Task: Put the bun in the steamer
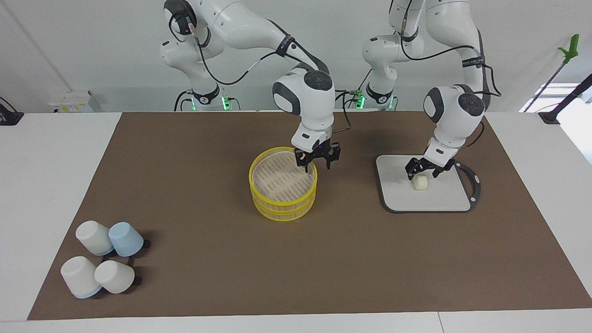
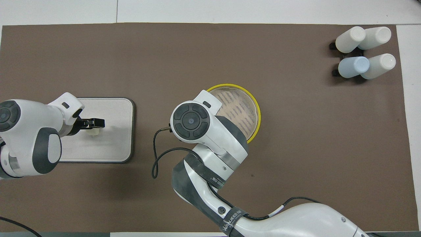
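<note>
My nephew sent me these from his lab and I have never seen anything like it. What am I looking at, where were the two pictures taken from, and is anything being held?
These are two white robot arms at a table with a brown mat. One picture looks from across the table toward them; the other looks down from above their end. The left gripper, open, is just above the bun on the grey board, not yet lifting it. The right gripper is at the rim of the yellow-rimmed steamer, whose top tier holds nothing; its fingers straddle the rim, but a grip cannot be told. Four upturned cups stand farthest from the robots.
</note>
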`<action>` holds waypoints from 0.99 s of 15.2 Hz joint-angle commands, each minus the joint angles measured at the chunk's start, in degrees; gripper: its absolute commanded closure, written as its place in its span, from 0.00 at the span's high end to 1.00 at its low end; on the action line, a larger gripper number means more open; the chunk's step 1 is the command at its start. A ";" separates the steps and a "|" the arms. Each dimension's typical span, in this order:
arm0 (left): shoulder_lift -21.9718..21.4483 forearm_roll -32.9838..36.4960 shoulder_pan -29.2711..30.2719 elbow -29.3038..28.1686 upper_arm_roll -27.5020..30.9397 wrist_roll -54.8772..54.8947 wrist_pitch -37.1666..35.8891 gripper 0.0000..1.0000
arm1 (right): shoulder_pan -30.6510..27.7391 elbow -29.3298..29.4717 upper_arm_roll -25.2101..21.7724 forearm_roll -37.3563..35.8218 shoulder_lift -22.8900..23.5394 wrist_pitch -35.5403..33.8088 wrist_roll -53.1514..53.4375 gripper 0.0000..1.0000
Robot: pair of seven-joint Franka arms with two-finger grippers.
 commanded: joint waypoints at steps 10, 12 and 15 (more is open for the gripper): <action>0.28 0.12 -0.71 -1.85 0.44 -1.07 2.70 0.40 | -1.32 -4.93 -0.10 -1.14 -2.70 1.91 -4.79 0.00; 0.28 0.12 -0.71 -1.85 0.44 -0.98 2.70 0.25 | -1.32 -4.22 -0.19 -2.19 -2.61 1.21 -5.59 0.00; 0.28 0.12 -0.62 -1.77 0.44 -0.98 2.52 0.15 | -1.85 0.23 -0.37 -2.72 -2.44 -2.73 -5.68 0.00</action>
